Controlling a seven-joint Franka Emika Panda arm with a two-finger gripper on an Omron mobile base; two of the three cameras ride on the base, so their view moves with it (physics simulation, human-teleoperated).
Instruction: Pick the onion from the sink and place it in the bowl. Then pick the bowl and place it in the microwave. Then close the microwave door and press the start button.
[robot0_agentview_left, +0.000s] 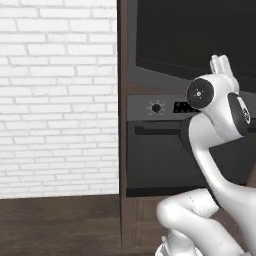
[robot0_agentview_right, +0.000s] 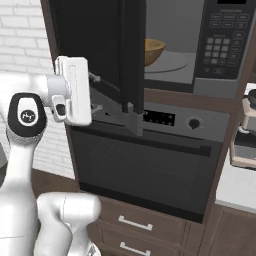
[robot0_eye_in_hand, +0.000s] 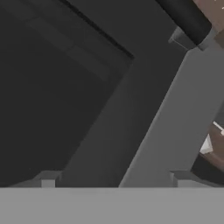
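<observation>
I have the shallow tan-brown wooden bowl (robot0_agentview_right: 152, 51) sitting on the pale turntable inside the wide black built-in microwave (robot0_agentview_right: 200, 45); whether the onion lies in it I cannot tell from here. What remains, by my reckoning, is shutting the large flat black glass microwave door (robot0_agentview_right: 100, 55) and pressing start on the dark keypad panel (robot0_agentview_right: 223, 42) at the right of the cavity.

The door stands swung out toward me, edge-on in the right base view, above the black oven with a knob and bar handle (robot0_agentview_right: 150, 165). My end effector (robot0_agentview_right: 107, 97) is close against the lower part of that door, on its outer face. In the hand view the two finger tips (robot0_eye_in_hand: 48, 179) stand well apart with nothing between them, so I read it as open and empty.

The door is a stiff, hinged, smooth glass panel: nothing to pinch. I judge it wants a flat push on the outer face near the free edge, away from the hinge, where it should swing lightly. A slip off the glossy surface is the risk.
</observation>
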